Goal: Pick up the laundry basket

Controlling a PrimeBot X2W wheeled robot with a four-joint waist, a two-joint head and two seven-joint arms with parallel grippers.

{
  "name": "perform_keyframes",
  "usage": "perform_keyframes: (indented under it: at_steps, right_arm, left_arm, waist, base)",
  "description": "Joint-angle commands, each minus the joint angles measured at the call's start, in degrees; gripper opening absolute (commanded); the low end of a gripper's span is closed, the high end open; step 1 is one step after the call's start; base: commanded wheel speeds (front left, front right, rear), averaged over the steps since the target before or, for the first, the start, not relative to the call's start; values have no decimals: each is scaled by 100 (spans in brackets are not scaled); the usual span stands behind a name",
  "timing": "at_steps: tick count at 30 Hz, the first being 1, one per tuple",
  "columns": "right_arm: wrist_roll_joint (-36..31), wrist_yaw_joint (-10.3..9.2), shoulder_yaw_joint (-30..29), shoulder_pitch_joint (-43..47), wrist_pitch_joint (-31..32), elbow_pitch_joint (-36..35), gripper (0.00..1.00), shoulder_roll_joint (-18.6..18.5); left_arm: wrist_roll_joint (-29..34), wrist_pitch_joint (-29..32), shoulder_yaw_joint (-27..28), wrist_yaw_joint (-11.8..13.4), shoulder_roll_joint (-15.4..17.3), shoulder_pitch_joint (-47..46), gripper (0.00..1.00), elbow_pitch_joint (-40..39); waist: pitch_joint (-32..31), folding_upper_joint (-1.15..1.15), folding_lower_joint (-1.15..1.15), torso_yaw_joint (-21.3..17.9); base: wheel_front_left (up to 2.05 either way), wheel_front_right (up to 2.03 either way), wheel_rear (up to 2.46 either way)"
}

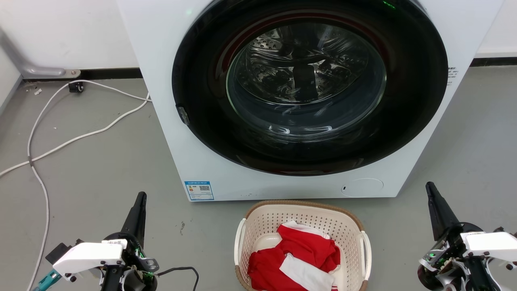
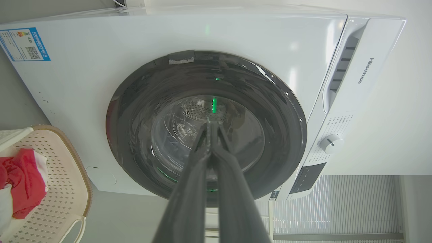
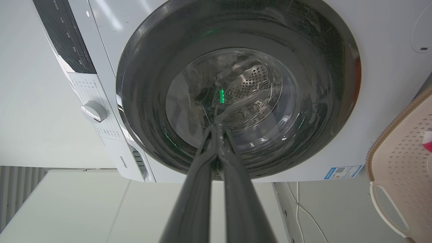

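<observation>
Left pincer [image 1: 139, 202], right pincer [image 1: 431, 192] closed, empty, flanking laundry basket [image 1: 303, 204]. Open both; take the seemingly thin handles [image 1: 239, 242] evenly.

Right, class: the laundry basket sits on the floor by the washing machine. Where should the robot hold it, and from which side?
Probably by the white loop handles of the laundry basket: left gripper on the left handle from outside, right gripper on the right handle likewise. The loops stand off the walls, leaving room for a finger. Both are shut, so open first.
</observation>
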Motion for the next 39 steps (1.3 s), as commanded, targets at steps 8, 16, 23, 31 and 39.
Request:
perform_keyframes:
  at_steps: [8, 16, 23, 31, 39]
  right_arm:
    - [23, -2, -2, -63, 7, 4, 0, -17]
    - [23, -2, -2, -63, 7, 4, 0, -17]
    - [-2, 0, 3, 24, -3, 36, 100, 3]
    - [-285, -1, 41, 134, -195, 64, 100, 9]
    - [-1333, -1, 87, 193, -416, -254, 100, 6]
  left_arm:
    - [14, 20, 17, -17, -5, -52, 0, 3]
    - [14, 20, 17, -17, -5, -52, 0, 3]
    - [-1, -6, -6, 1, -3, 20, 100, 37]
    - [228, -197, -19, 1, -15, 126, 100, -11]
    - [981, -417, 32, 11, -12, 134, 100, -219]
  waist:
    - [0, 0, 0, 0]
    - [0, 0, 0, 0]
    - [0, 0, 0, 0]
    - [6, 0, 0, 0]
    - [17, 0, 0, -2]
  base:
    - [0, 0, 0]
    - [0, 0, 0]
    - [0, 0, 0]
    - [0, 0, 0]
    - [0, 0, 0]
